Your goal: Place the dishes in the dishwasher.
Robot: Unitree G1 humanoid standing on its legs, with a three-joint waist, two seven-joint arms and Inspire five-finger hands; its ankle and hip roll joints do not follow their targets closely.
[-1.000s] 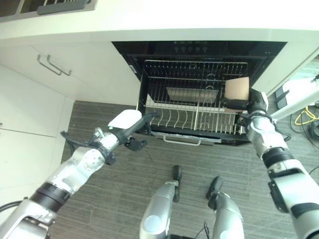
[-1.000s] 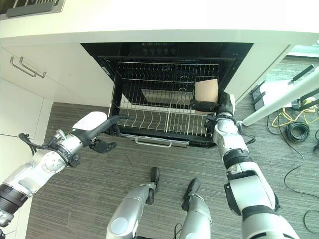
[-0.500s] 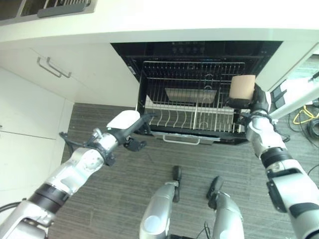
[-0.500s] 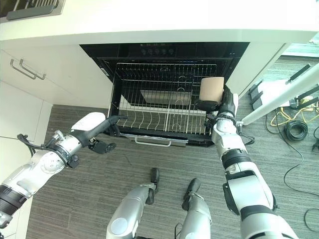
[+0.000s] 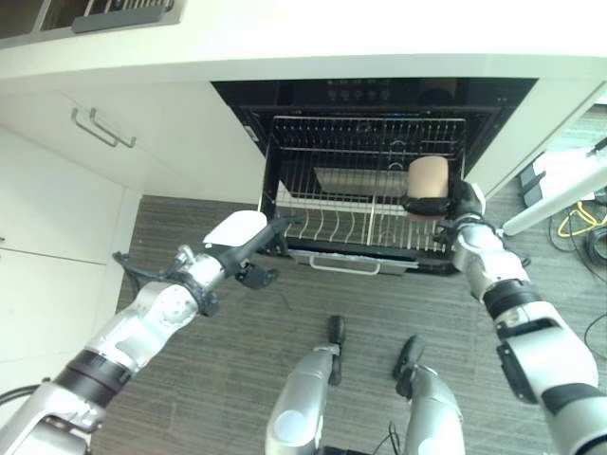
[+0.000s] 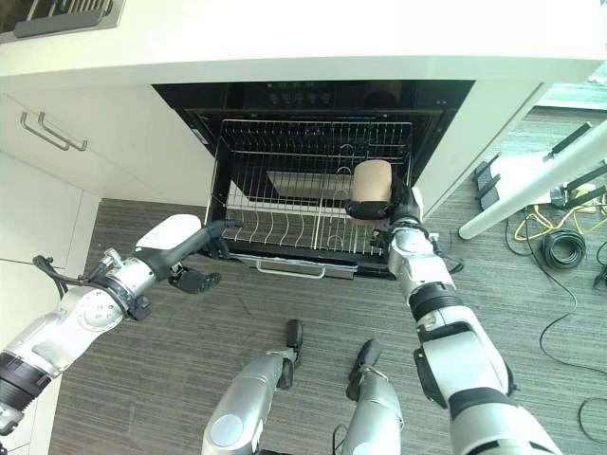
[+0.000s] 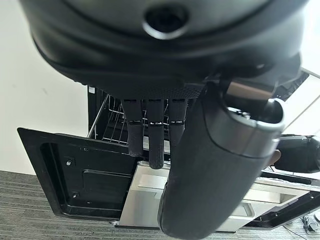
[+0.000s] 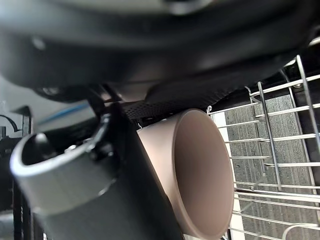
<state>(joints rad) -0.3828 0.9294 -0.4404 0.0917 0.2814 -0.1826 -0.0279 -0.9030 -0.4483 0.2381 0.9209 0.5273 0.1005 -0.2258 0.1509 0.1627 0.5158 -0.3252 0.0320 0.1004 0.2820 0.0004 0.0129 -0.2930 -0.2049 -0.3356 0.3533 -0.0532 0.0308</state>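
Observation:
My right hand (image 5: 462,201) is open around a tan cup (image 5: 428,176), which is tipped over the right part of the pulled-out wire rack (image 5: 332,226) of the open dishwasher (image 5: 285,161). In the right wrist view the cup's open mouth (image 8: 200,170) faces the rack wires (image 8: 270,150). A flat grey panel shows through the middle of the rack. My left hand (image 5: 248,248), with a white cover, is open with straight fingers (image 7: 150,135) at the dishwasher's front left corner.
White cabinets with bar handles (image 5: 102,126) stand to the left, under a pale countertop (image 5: 285,38). The rack's front handle (image 5: 346,268) faces me. A white pole (image 5: 560,190) and yellow cables (image 5: 574,223) lie on the grey floor at the right.
My right hand has carried the cup left and slightly down, from the rack's right edge to above the rack, tipping it. The left hand has stayed put.

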